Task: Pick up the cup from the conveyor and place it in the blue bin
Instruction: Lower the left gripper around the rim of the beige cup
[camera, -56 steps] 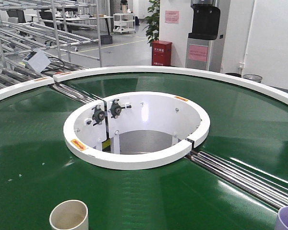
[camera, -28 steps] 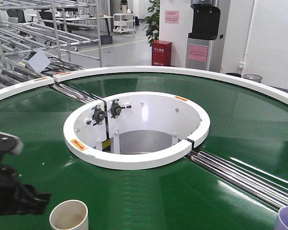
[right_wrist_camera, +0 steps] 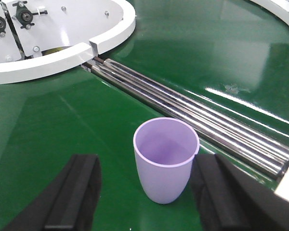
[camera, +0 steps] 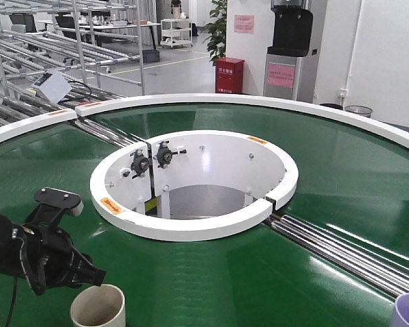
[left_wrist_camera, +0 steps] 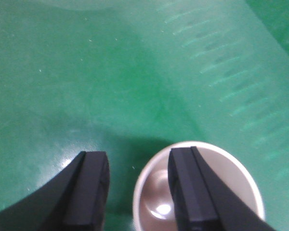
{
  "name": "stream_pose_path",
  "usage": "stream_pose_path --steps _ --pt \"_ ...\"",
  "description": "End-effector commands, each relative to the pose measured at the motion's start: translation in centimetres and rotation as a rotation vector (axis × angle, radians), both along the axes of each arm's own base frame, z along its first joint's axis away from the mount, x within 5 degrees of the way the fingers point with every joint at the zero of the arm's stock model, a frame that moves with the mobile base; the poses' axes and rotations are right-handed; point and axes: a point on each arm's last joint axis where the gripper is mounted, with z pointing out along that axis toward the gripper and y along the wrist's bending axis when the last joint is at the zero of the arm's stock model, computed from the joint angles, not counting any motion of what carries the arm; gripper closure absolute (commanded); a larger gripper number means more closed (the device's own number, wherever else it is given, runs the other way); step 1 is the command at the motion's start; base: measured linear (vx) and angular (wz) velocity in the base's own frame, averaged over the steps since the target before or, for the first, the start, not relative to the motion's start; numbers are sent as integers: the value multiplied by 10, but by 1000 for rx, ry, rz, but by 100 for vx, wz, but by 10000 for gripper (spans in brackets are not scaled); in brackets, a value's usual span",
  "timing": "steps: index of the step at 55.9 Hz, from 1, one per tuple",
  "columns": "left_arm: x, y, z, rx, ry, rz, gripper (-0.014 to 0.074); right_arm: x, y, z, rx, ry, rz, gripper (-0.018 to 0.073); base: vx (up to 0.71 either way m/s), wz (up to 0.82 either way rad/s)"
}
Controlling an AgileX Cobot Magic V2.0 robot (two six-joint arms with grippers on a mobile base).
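Left gripper is open, jaws spread, hanging over the cream cup, which stands upright on the conveyor belt at the near left of the front view. In the left wrist view one finger sits over the cup mouth and the other is outside the wall on the left, so it looks lined up for a rim pinch on the cup's left wall. Can't tell whether anything is touching yet. Right gripper is also open, with a lilac cup upright between and just ahead of its fingers at the near right, near the steel roller strips. The blue bin is not in any view. Step in hand, as I judge it, is the grasp on the cream cup, so the task is early with nothing lifted. To do it well, lower straight down so the inner finger goes inside without clipping the rim, and close only once both pads overlap the wall. Then squeeze gently, since a light empty cup can tip or skate on the glossy belt. If the belt is moving, allow for drift. Lift vertically before swinging away.
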Motion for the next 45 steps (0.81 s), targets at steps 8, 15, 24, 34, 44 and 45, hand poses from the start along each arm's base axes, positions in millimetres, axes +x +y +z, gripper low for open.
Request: stream_pose_path --steps 8,15,24,34,44,45 --pt "4 -1 12 23 -45 4 167 3 -1 17 -10 -96 -5 80 0 0" --pt "1 -1 10 30 -12 -12 167 3 -1 17 -10 -96 -5 80 0 0" --pt "5 2 4 95 -25 -38 167 3 -1 17 -10 -96 -5 80 0 0" --pt "10 2 -10 123 10 -49 167 4 -1 17 -10 -101 -4 80 0 0" --pt "10 2 -15 121 33 -53 180 3 -1 14 1 -64 -6 80 0 0" --pt "10 2 -15 121 35 -53 188 2 -1 14 4 -55 -7 80 0 0"
